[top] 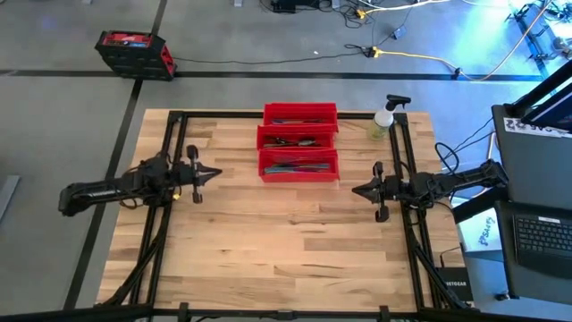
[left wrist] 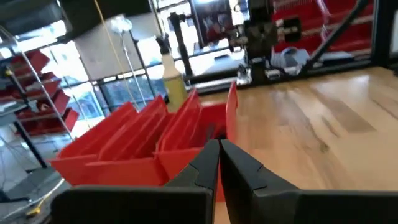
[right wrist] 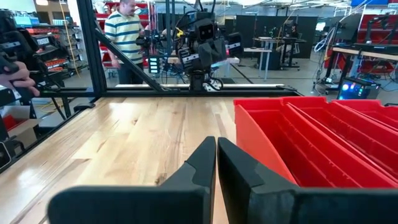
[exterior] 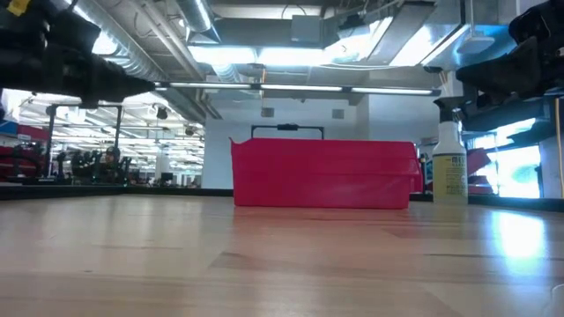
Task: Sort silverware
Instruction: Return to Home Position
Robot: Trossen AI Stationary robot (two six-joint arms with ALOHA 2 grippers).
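Both arms off to the sides, fingers closed on nothing; silverware lies in the red bins.

The left gripper [top: 216, 173] hangs over the left side of the desk [top: 268, 250], pointing toward its middle. Its fingers [left wrist: 205, 163] are pressed tip to tip with nothing between them. The right gripper [top: 356, 190] faces it from the right side. Its fingers [right wrist: 202, 163] are likewise together and empty. Three bins [top: 298, 177] sit side against side at the far middle of the desk, between the two grippers and apart from both. The silverware [top: 298, 165] shows inside all three as slim dark and bluish pieces; spoon, fork or knife cannot be told. A spray bottle [top: 382, 122] stands upright near the far right corner, beside the bins. A person [right wrist: 124, 34] in a striped shirt stands beyond the desk.
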